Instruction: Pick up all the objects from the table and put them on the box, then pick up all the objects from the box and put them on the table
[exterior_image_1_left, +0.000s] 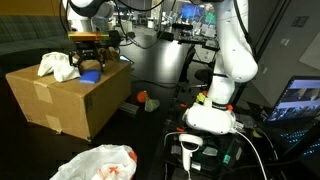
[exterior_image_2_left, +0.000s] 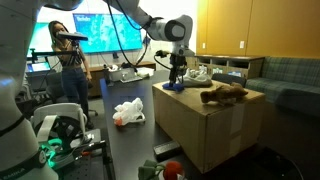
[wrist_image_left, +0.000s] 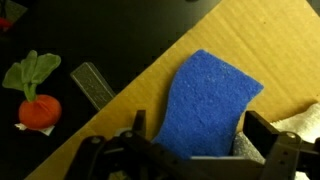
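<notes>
My gripper (wrist_image_left: 200, 135) hangs open just over the box (wrist_image_left: 140, 95), its fingers apart on either side of the blue square pad (wrist_image_left: 212, 98), which lies flat on the cardboard. In both exterior views the gripper (exterior_image_1_left: 88, 60) (exterior_image_2_left: 176, 78) stands above the pad (exterior_image_1_left: 90, 74) near the box's edge. The cream-white cloth (exterior_image_1_left: 58, 66) (exterior_image_2_left: 197, 73) and a brown lump (exterior_image_2_left: 222, 96) also rest on the box (exterior_image_1_left: 60, 100) (exterior_image_2_left: 205, 130). On the black table (wrist_image_left: 60, 35) lie the orange-red item with green leaves (wrist_image_left: 38, 108), a dark flat bar (wrist_image_left: 92, 83) and the white plastic bag (exterior_image_1_left: 95, 163) (exterior_image_2_left: 128, 113).
A white VR controller (exterior_image_1_left: 190, 150) stands by the robot base (exterior_image_1_left: 212, 115). A person (exterior_image_2_left: 70, 60) stands at the back by screens. A couch (exterior_image_2_left: 290, 75) lies behind the box. Cables and gear crowd the table's far side.
</notes>
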